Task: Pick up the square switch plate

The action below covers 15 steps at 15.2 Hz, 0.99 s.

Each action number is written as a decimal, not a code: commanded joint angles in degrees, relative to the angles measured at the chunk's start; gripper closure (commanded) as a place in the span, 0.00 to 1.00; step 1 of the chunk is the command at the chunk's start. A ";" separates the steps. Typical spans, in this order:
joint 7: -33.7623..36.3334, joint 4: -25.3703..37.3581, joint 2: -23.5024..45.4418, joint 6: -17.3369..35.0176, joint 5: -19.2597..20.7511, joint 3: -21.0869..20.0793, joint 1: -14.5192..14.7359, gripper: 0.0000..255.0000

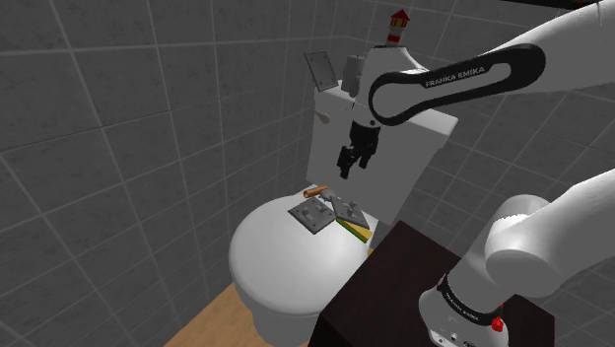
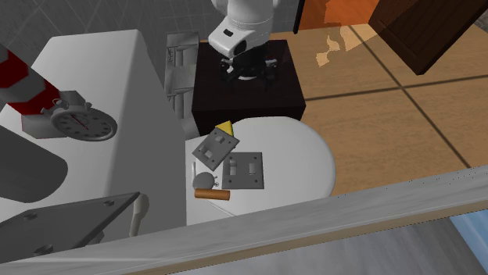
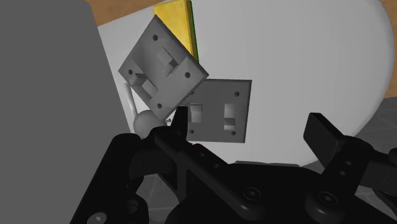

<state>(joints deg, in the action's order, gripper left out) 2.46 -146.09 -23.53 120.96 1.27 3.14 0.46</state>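
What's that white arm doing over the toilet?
The robot arm is going for a light-switch cover. Its black gripper hangs open above the closed toilet lid, holding nothing. Two grey covers lie on the lid: the square switch plate lies flat, in line with the gap between the fingers in the wrist view, and a second switch plate rests partly on a yellow block. Nothing has been picked up yet.

Yellow block (image 3: 173,22), clock (image 2: 82,123), toilet lid (image 1: 266,258)
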 commanded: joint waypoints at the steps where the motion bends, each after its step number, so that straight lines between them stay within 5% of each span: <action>1: 0.11 -0.07 4.36 4.61 -0.20 -0.08 0.26 0.00; 15: -0.88 10.85 37.15 27.05 -2.24 -0.60 1.03 0.00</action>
<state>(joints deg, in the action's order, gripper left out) 1.66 -136.48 10.93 146.43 -0.78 2.65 1.47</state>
